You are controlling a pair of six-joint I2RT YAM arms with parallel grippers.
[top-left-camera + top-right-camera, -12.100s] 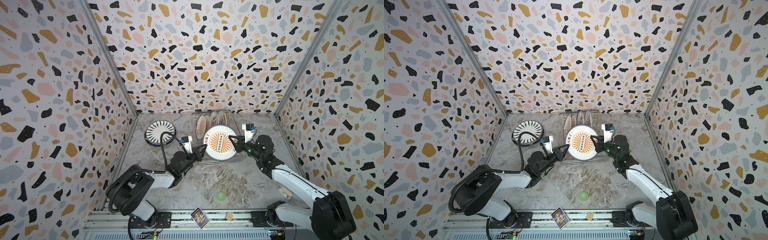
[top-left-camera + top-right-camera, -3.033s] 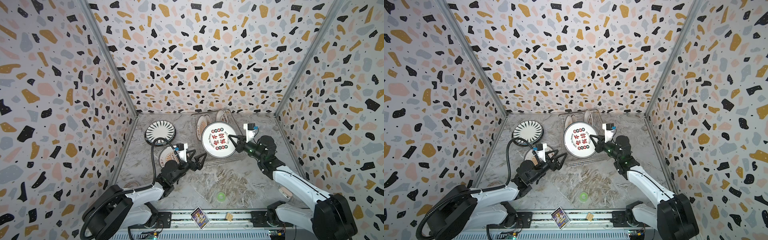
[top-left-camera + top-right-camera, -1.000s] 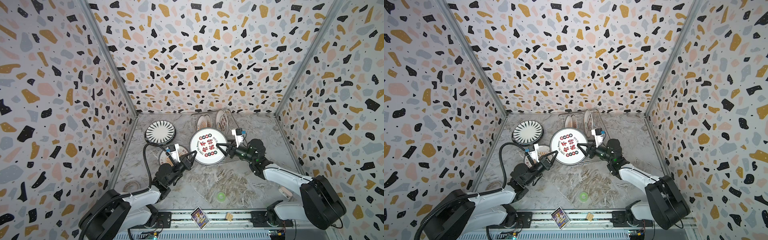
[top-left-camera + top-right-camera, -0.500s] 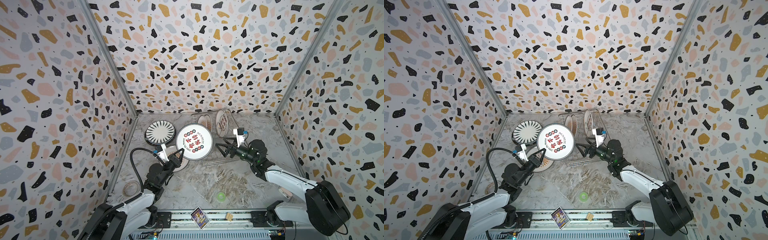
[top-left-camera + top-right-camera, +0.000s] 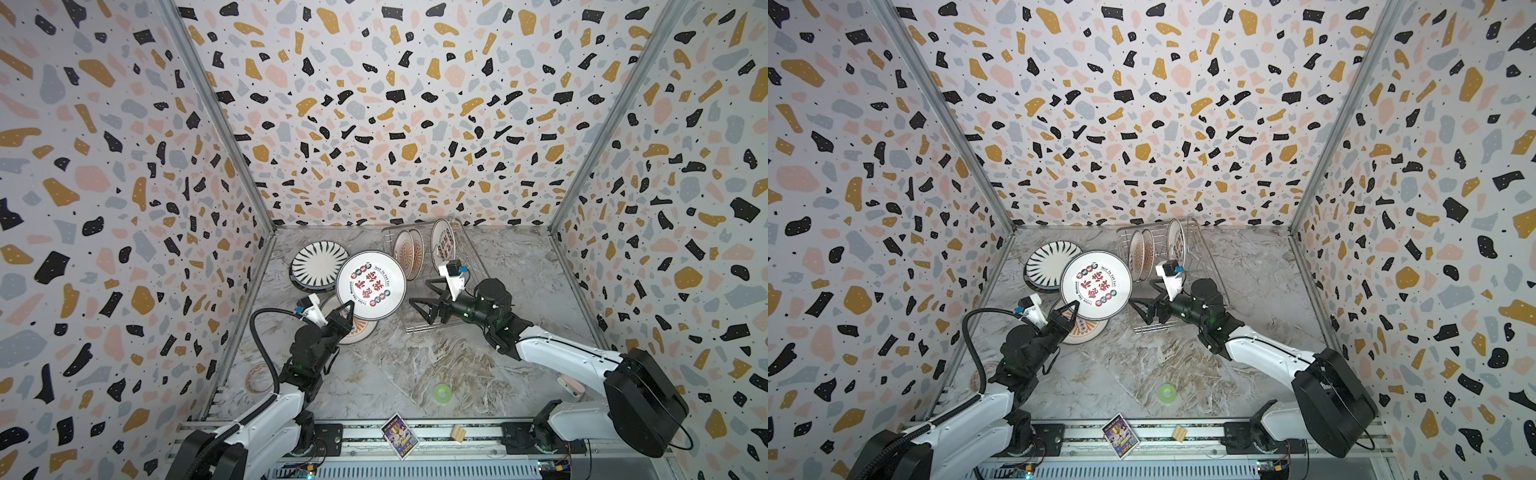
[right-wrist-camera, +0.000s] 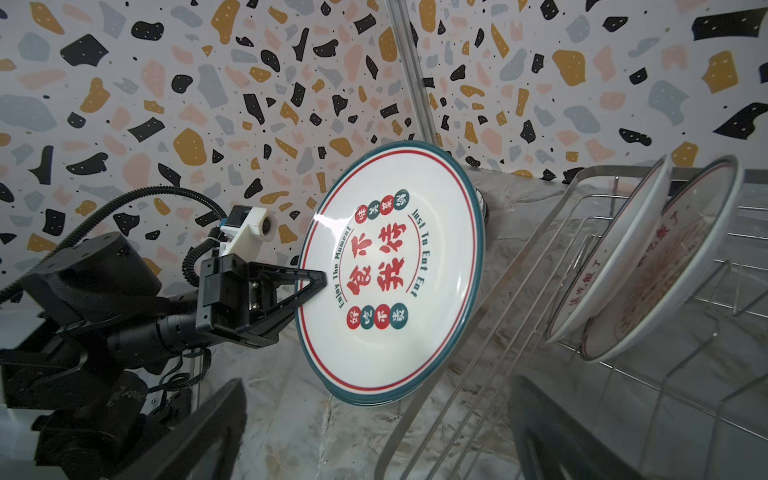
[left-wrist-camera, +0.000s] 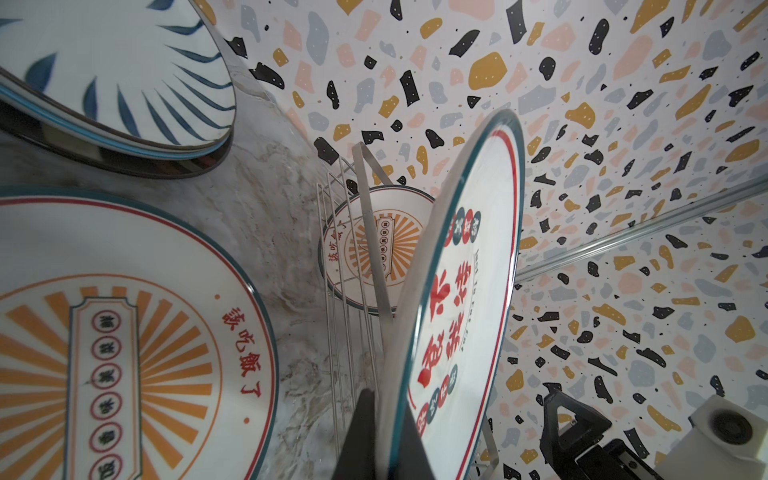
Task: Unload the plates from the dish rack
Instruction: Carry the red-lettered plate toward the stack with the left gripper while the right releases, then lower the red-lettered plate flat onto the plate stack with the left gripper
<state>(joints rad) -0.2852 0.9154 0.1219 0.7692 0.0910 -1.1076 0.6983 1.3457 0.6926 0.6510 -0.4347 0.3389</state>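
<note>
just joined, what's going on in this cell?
Mid-unload. The left gripper is shut on the rim of a red-lettered plate, holding it tilted in the air above a sunburst plate that lies on the table near a striped plate. The right gripper is open and empty at the near end of the dish rack, where three plates stand upright.

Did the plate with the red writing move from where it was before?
Yes. The red-writing plate, pinched by the left hand, went left, away from the dish rack, and now overlaps the striped plate in both top views.
</note>
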